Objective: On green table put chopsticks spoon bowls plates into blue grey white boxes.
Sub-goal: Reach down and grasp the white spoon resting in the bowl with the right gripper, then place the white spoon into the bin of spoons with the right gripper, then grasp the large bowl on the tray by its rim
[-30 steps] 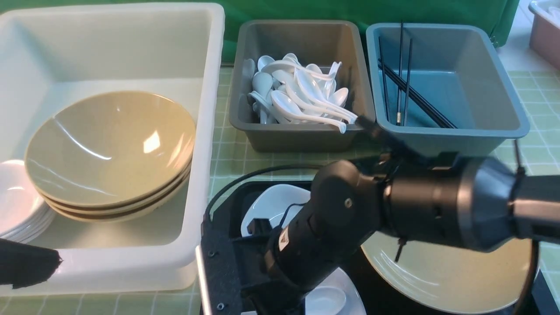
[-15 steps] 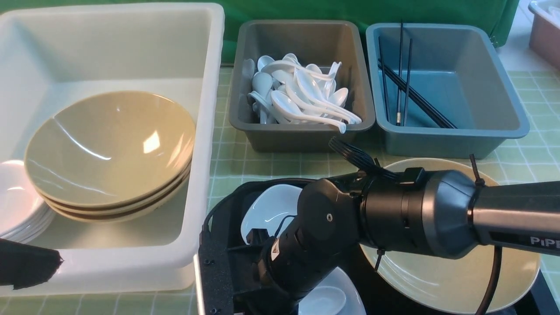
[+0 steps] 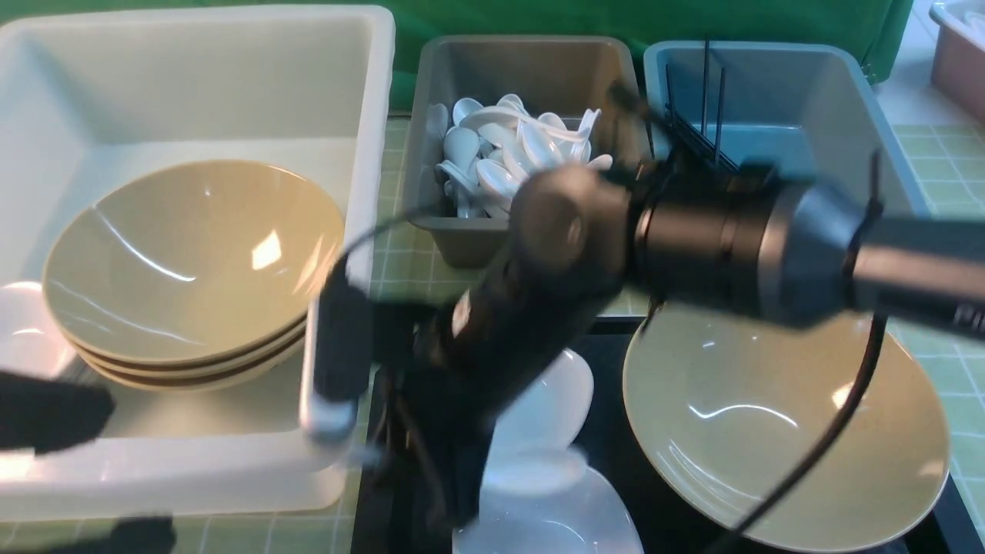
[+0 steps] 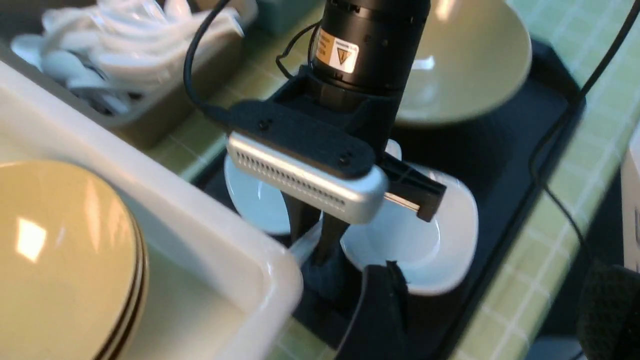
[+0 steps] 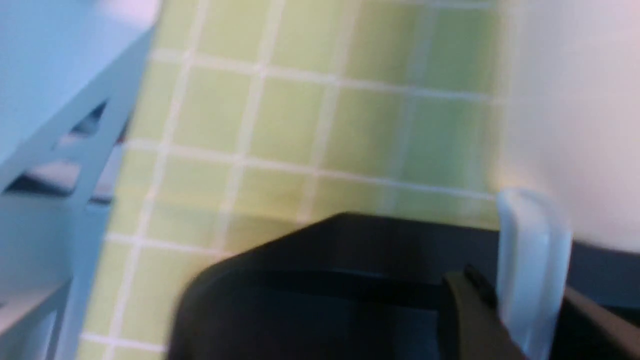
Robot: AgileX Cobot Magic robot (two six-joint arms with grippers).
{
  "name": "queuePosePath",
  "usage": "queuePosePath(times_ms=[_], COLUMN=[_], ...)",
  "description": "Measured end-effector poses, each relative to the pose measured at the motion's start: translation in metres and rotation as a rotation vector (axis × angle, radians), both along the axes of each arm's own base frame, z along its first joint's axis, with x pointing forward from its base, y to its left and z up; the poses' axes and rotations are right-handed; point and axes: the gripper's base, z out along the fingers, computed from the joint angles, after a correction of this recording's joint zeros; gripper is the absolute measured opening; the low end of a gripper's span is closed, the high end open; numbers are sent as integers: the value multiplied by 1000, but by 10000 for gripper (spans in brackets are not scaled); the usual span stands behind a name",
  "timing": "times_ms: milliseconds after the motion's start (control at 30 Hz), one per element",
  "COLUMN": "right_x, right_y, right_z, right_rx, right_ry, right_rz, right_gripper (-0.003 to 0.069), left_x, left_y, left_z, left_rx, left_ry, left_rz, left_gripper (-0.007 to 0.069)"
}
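look at the boxes first. the white box (image 3: 369, 154) on your left holds a stack of tan bowls (image 3: 192, 261), with a pile of white plates (image 3: 23, 338) at its left end. the grey box (image 3: 462, 238) in the middle is heaped with white spoons (image 3: 500, 154). the blue box (image 3: 869, 100) on the right has black chopsticks (image 3: 704, 92) in it, some leaning on the far wall. in front of those two boxes a black tray (image 4: 500, 150) sits on the green table (image 3: 946, 154). it carries one large tan bowl (image 3: 785, 431) on its right side and small white dishes (image 4: 415, 245) on its left.

your right gripper (image 5: 525, 300) hangs over the tray's left part, just beside the white box's near corner. its fingers are pinched close on a white spoon (image 5: 532, 235), whose end pokes out past the fingertips. you cannot tell whether the spoon is clear of the dishes, as the front view is blurred there. your left gripper (image 4: 492, 285) stands spread wide with nothing between its fingers, high up in front of the white box.
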Motion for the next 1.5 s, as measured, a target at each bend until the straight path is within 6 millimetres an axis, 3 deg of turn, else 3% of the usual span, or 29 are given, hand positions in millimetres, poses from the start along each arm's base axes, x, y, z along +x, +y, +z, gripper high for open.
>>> queuePosePath(times_ms=[33,267,500,600,767,867,967,1133,1267,1367,1467,1500], right_x=[1,83,137,156,184,200,206,209,199,183,152,150], right_y=[-1,-46,-83,-85,-79,-79,-82,-90,-98,-116,-153,-153], right_z=[0,47,70,67,54,45,40,37,43,63,111,114], right_rx=[-2,200,504,594,625,632,629,631,570,485,407,402], right_ry=[5,-80,-167,-182,-184,-187,-182,-119,4,60,74,74], right_rz=[-6,-433,-827,-929,-956,-973,-988,-1020,-966,-857,-757,-750], right_gripper=[126,126,126,126,132,197,276,506,565,575,578,578], left_x=[1,12,16,20,34,45,51,58,61,66,81,82], left_y=[0,0,0,-2,-11,-18,-22,-30,-32,-35,-44,-45], left_z=[1,13,19,17,11,5,1,-6,-9,-13,-21,-22], left_rx=[-7,-98,-127,-116,-78,-44,-22,-4,6,15,33,33], left_ry=[-6,-141,-202,-189,-135,-86,-51,23,43,83,127,128], left_rz=[6,90,112,111,111,109,105,89,87,102,115,116], left_gripper=[451,451,451,451,451,451,451,451,451,451,451,451])
